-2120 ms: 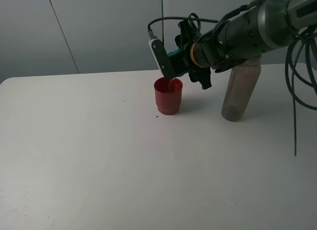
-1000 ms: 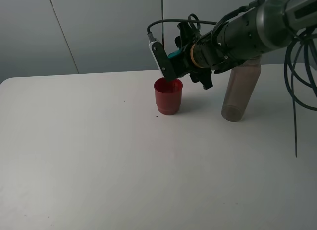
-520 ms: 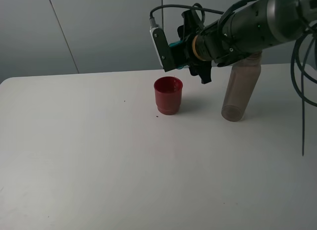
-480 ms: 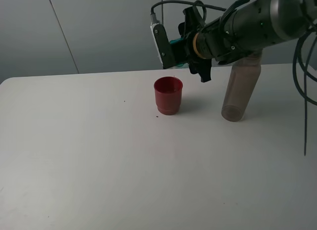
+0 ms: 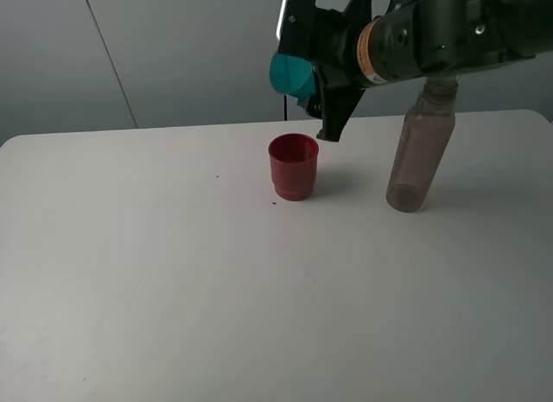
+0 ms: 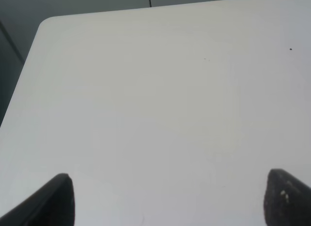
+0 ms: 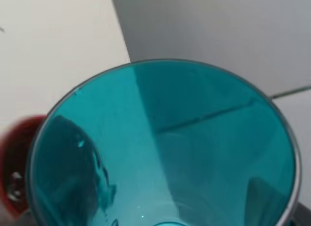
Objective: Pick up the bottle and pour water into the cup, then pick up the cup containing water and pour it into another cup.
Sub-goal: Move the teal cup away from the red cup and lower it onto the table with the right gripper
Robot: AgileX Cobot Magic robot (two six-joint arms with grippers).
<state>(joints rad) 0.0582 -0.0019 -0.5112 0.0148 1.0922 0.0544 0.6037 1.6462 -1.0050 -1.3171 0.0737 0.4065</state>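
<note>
Here the right end effector (image 5: 313,65) grips the teal cup (image 5: 291,74) above the red cup (image 5: 293,166).

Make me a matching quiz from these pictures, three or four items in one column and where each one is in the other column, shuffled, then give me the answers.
Items:
1. teal cup
2. red cup
3. bottle
4. left gripper

Places or states:
A. standing upright on the table, farthest to the right in the high view
B. open over bare tabletop, holding nothing
C. held tipped in the air by the right gripper
D. standing on the table just below the raised cup

Pairs: 1-C, 2-D, 3-A, 4-B
</note>
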